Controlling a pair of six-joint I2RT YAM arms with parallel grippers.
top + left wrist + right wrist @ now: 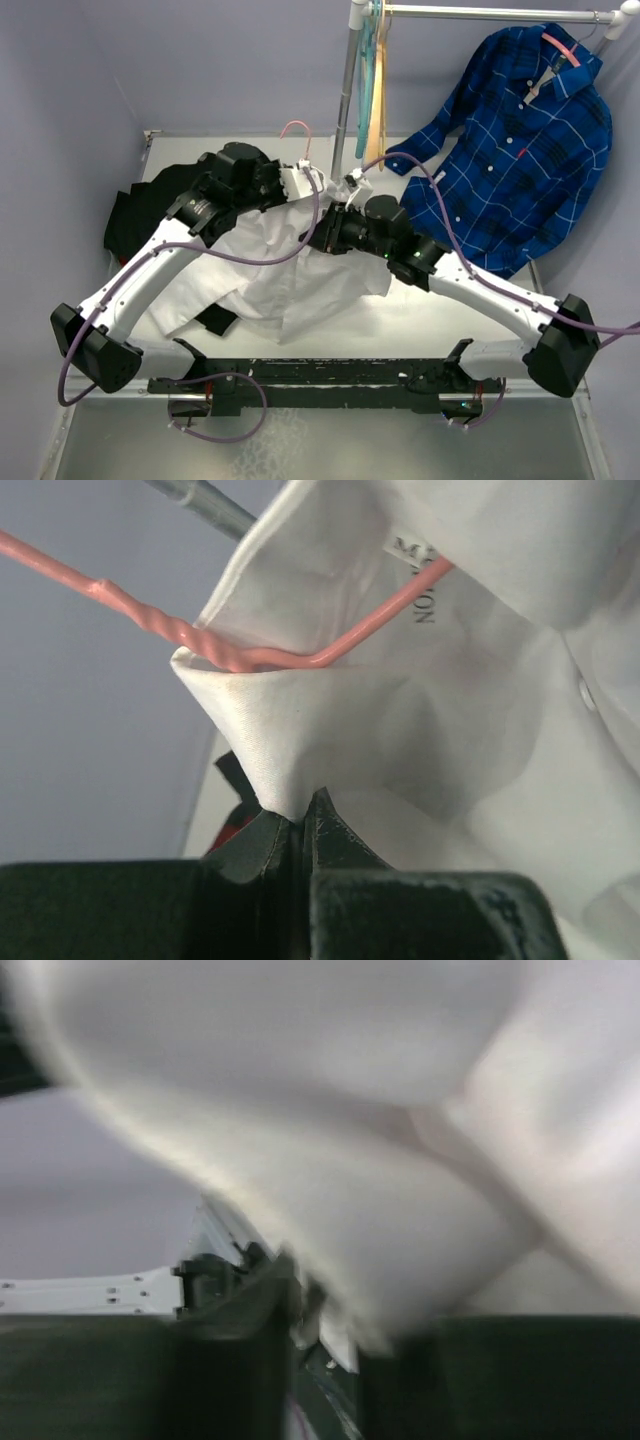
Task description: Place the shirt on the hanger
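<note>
Nearest the lens in the left wrist view, the left claw (300, 825) is pinched tight, fingertips meeting on a folded point of the white shirt (330, 730). Just above that fold the pink hanger (250, 658) runs into the collar opening, its twisted neck lying against the edge of the cloth beside the printed label.

The right wrist view is badly blurred. The right claw (330, 1330) has white cloth hanging down between its dark fingers (255, 1310), but whether they grip it or merely stand around it I cannot tell.

From above, the two arms meet over the middle of the bench (440, 315), with both claws at the lifted collar. The rest of the shirt drapes down and spreads toward the near left. The hanger's hook (295, 128) sticks up behind the left claw (300, 183).

By count there are two arms, two claws, one white shirt, one blue plaid shirt (520, 170) and one black garment (130, 215), which is bunched at the bench's left edge, partly under the white cloth. The plaid shirt hangs from the metal rail (480, 12) on a second pink hanger (560, 45). A teal hanger (370, 50) and a tan hanger (378, 100) dangle beside the rail's upright pole (348, 80).

The bench is pale, and the walls are a plain lavender-grey.
</note>
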